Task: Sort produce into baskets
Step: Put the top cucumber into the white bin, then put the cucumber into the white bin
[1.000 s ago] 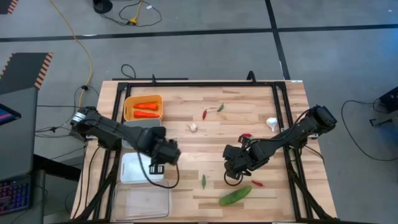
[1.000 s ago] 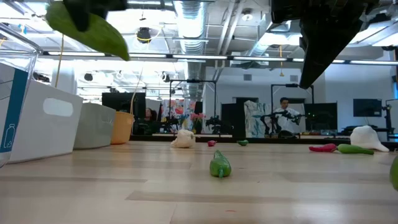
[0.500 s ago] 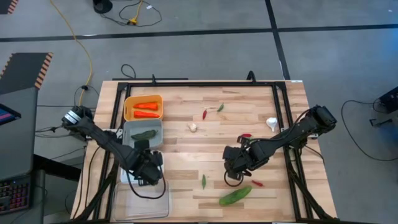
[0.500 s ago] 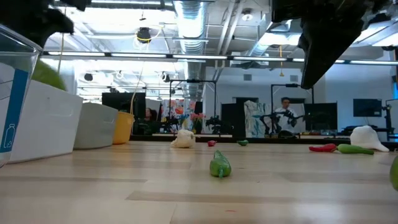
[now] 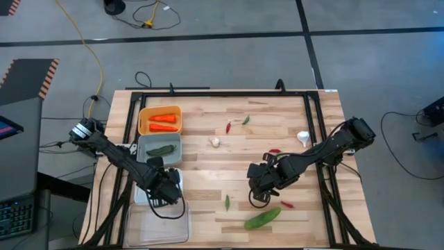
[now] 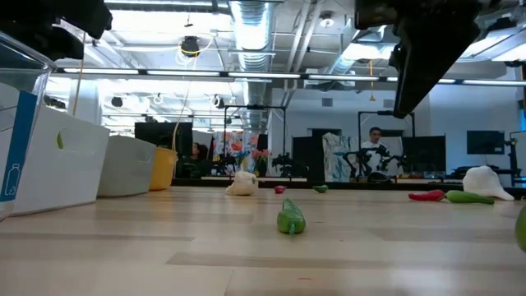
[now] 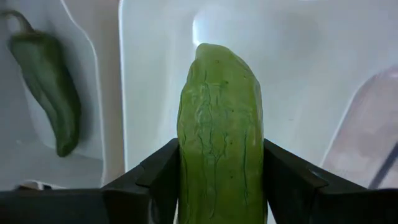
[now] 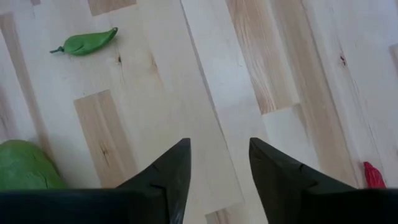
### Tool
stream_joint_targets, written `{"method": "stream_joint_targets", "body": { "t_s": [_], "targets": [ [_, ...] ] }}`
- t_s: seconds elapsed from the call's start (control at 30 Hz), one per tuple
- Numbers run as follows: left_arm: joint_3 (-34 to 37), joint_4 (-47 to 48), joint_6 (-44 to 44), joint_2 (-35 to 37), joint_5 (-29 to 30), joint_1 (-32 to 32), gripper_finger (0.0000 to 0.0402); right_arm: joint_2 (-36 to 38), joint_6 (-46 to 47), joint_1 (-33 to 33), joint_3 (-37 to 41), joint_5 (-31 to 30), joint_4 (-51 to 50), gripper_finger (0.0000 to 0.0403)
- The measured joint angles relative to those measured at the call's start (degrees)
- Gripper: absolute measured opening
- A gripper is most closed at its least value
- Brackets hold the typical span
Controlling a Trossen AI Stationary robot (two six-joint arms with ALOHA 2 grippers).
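My left gripper (image 5: 164, 194) hangs over the white basket (image 5: 142, 185), shut on a green cucumber (image 7: 221, 118). Beyond the white basket, the grey basket (image 5: 159, 148) holds a green pepper (image 7: 46, 87). Two orange carrots (image 5: 164, 122) lie in the yellow-orange basket (image 5: 143, 119). My right gripper (image 8: 219, 162) stands open over bare table. A second cucumber (image 5: 262, 219), a green chili (image 8: 84, 42) and a red chili (image 5: 286, 204) lie on the table near it. My left gripper pinches the cucumber's two sides (image 7: 186, 168) between its two fingers. The cucumber lies along the fingers and sticks out past their tips. Its free end (image 7: 217, 59) points down into the white basket; whether it touches the floor there, I cannot tell.
The clear basket (image 5: 158, 223) stands at the near left corner. Farther back lie a garlic bulb (image 5: 215, 142), a red chili (image 5: 227, 127) and a green chili (image 5: 245, 119). Another garlic bulb (image 5: 303, 137) and a red chili (image 5: 275, 151) lie at the right.
My left gripper has carried the cucumber toward the left and near edges. It has gone down with it into the white basket.
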State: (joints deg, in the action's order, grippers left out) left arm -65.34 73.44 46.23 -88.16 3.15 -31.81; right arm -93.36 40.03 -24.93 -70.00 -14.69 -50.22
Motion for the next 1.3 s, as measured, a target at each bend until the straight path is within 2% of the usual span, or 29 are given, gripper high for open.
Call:
{"method": "stream_joint_targets", "body": {
  "t_s": [0.23,0.37,0.63,1.0,1.3],
  "targets": [
    [0.0,0.1,0.1,0.0,-0.4,1.9,0.026,0.0,0.0,-0.1,0.0,5.4,0.0,0.0211],
    [0.0,0.1,0.1,0.0,-1.4,2.9,0.0281,-0.7,-2.8,-1.5,0.0,10.2,0.0,0.0213],
    [0.0,0.1,0.1,0.0,-1.5,3.4,0.0284,-1.6,-4.5,-4.0,0.0,18.0,5.5,0.0213],
    [0.0,0.1,0.1,-0.1,-1.4,3.4,0.0285,-5.0,-3.9,-5.8,-0.1,22.6,10.6,0.0213],
    [0.0,0.3,0.1,-0.1,-1.2,3.4,0.0285,-11.3,-9.0,-9.4,0.0,24.4,10.7,0.0213]
  ]
}}
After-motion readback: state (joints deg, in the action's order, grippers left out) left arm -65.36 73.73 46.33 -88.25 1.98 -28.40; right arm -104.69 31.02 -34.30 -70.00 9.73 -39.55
